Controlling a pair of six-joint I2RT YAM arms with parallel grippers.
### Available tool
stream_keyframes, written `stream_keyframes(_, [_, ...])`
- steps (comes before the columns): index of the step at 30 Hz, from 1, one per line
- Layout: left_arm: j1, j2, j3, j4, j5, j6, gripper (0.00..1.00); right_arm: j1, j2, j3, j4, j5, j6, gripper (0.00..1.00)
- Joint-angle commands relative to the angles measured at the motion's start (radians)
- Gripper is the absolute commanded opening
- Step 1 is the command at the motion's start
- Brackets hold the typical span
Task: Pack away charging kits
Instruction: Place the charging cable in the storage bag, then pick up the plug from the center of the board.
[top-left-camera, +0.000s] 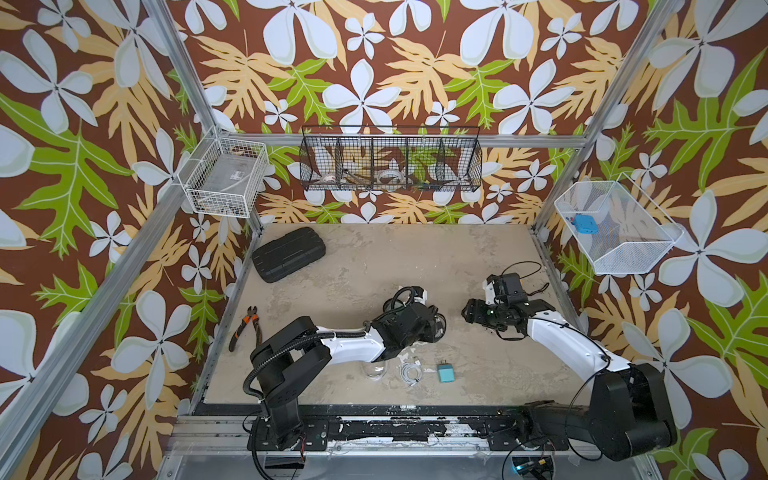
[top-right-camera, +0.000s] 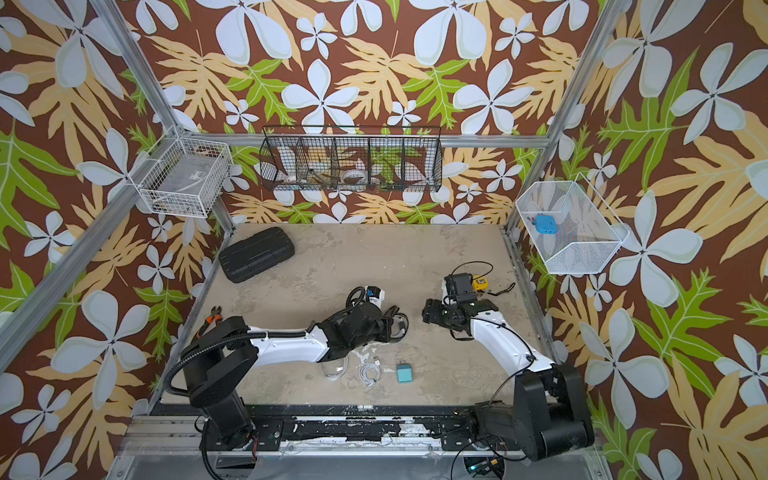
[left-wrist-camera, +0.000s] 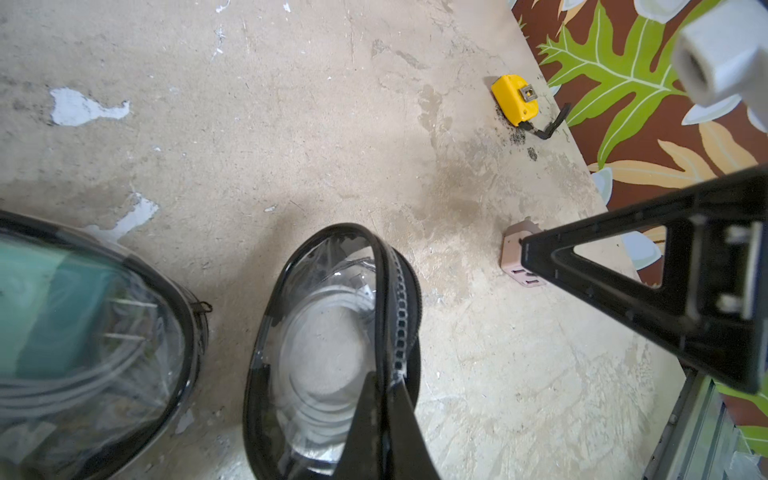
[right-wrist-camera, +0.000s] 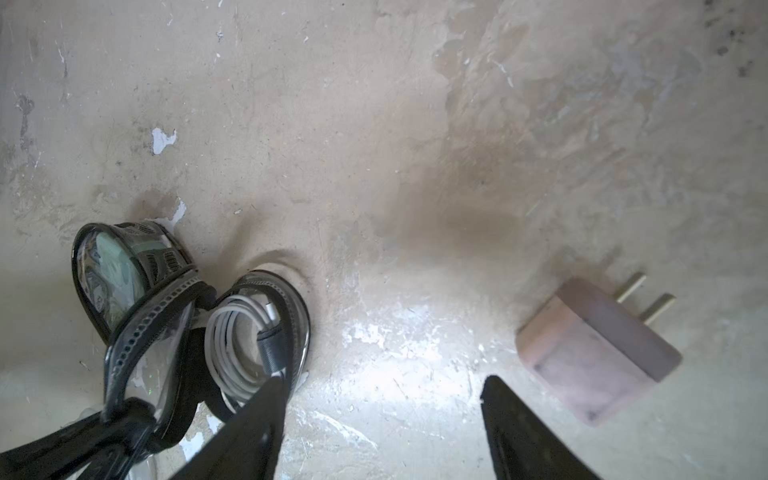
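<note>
**Open pouch** (left-wrist-camera: 328, 332), mid-table, held agape with a coiled cable (right-wrist-camera: 239, 340) lying inside. It is judged light and floppy. The clear walls look thin, slick and easily creased, and the black zipper rim is the only firm line, so the rim is the place to hold. The left gripper (left-wrist-camera: 380, 388) does so, its fingers pressed together on that rim.

**Pink plug** (right-wrist-camera: 594, 353), flat on the table just right of the pouch, prongs turned away from it. It is probably light, rigid and smooth-faced, best taken across its two flat sides, clear of the prongs. The right gripper (right-wrist-camera: 385, 381) hangs between pouch and plug, fingers spread and holding nothing.

Just beside the open pouch, a packed pouch (left-wrist-camera: 83, 332) shows a mint plug (left-wrist-camera: 45, 307). Along the near edge lie a clear pouch (top-left-camera: 376, 369), a loose cable (top-left-camera: 410, 370) and a teal plug (top-left-camera: 446, 371), unpacked.

**Table** (left-wrist-camera: 291, 124): matte beige, scuffed and chipped white in patches, so it likely offers fair friction. It also bears a tape measure (left-wrist-camera: 515, 99) at the right, pliers (top-left-camera: 247, 328) at the left and a ribbed case (top-left-camera: 289, 254) at the far left.

Floral walls carry a black wire basket (top-left-camera: 469, 166) on the far side, a left white basket (top-left-camera: 216, 203) and a right white basket (top-left-camera: 623, 257).
</note>
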Motion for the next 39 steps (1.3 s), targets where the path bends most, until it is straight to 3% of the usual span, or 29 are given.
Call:
stream_keyframes(1, [-0.001,-0.015,0.002,0.0,-0.023,0.024,0.0,-0.062,-0.018,-0.032,-0.017,0.025,0.046,0.78])
stream_keyframes(7, [-0.002,-0.041,-0.018,0.002,-0.017,0.042,0.0,-0.166,0.008,-0.058,-0.017,0.039,0.046,0.81])
stream_keyframes(14, [-0.001,-0.04,-0.015,0.01,-0.008,0.056,0.0,-0.18,0.11,-0.027,0.015,0.039,0.022,0.8])
stream_keyframes(22, [0.0,-0.038,-0.011,0.009,-0.007,0.052,0.0,-0.181,0.189,0.011,0.014,0.061,-0.008,0.69])
stream_keyframes(25, [0.0,-0.038,-0.016,0.014,-0.001,0.046,0.0,-0.182,0.2,0.003,0.016,0.044,-0.01,0.59])
stream_keyframes(30, [0.005,-0.047,-0.029,0.029,0.007,0.029,0.0,-0.181,0.202,-0.026,0.006,0.057,-0.045,0.58])
stream_keyframes(36, [0.023,-0.047,-0.038,0.049,0.061,0.014,0.0,-0.181,0.185,-0.043,0.018,0.075,-0.077,0.31])
stream_keyframes(39, [0.023,-0.054,-0.036,0.049,0.078,0.023,0.0,-0.175,0.159,-0.022,0.001,0.089,-0.111,0.25])
